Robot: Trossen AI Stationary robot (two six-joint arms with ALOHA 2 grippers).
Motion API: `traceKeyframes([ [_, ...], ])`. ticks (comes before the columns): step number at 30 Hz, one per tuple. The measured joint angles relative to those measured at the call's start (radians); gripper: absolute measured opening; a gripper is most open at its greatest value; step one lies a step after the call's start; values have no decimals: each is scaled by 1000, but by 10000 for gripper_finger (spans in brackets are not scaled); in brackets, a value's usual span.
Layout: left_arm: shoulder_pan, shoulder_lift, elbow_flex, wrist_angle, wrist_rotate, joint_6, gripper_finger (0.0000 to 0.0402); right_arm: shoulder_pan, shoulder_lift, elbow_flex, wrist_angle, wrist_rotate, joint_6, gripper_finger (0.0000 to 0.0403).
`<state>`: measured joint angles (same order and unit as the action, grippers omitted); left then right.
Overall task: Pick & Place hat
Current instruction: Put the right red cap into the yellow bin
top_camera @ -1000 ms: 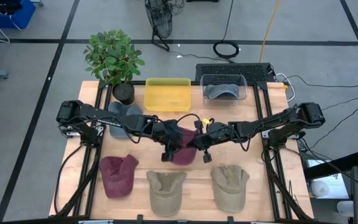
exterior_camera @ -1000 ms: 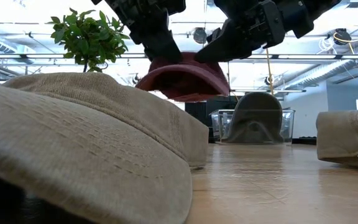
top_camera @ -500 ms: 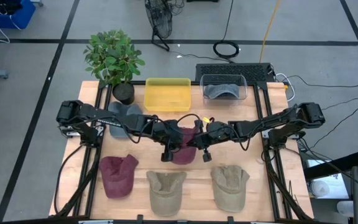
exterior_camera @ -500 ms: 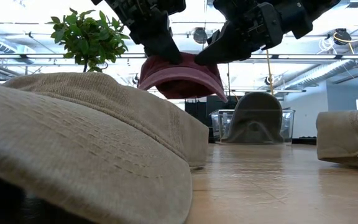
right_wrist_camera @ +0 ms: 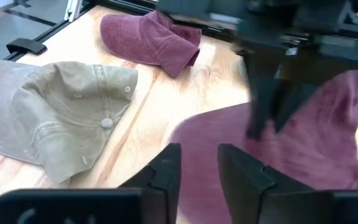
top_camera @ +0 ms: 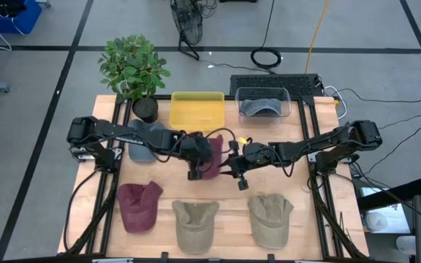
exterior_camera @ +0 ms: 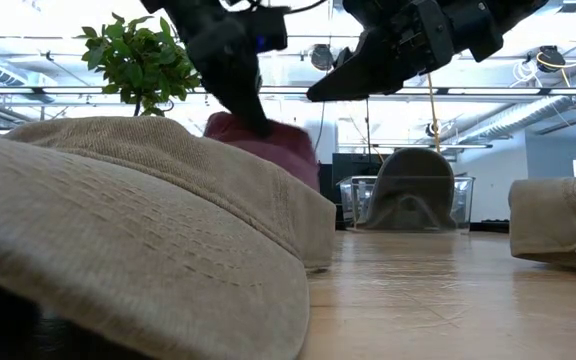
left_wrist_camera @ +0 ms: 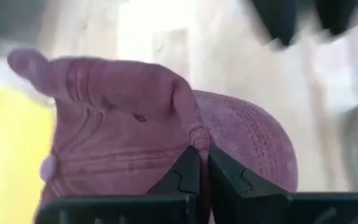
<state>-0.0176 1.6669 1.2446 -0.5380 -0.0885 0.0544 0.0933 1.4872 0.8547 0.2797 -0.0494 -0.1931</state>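
Observation:
A maroon hat hangs at the table's middle, in front of the yellow bin. My left gripper is shut on it and slants down from the left. My right gripper stands open just to the right of the hat, level with it, with nothing between its fingers. In the low view the hat droops under the left gripper, and a khaki hat hides its lower edge. My left gripper pinches a raised fold of the maroon hat's cloth between its two fingers. The fingers slant down from the table's left. The hat hangs crumpled below and beyond the fingertips; whether its lower edge touches the table I cannot tell.
A second maroon hat and two khaki hats lie along the near edge. A grey hat lies under the left arm. A clear bin with a grey hat and a potted plant stand at the back.
My right gripper has let go of the maroon hat and stands apart from it. My left gripper has carried the hat toward the far edge and tipped steeper. The hat, held by the right gripper alone before, now droops from the left gripper alone.

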Motion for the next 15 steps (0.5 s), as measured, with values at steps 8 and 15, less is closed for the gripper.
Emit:
traceKeyframes([
  [8, 145, 0, 0, -5, -16, 122, 24, 30, -1, 0, -84, -5, 122, 133],
  [15, 317, -23, 0, 19, 81, 236, 8, 120, -1, -36, -128, -4, 193, 129],
])
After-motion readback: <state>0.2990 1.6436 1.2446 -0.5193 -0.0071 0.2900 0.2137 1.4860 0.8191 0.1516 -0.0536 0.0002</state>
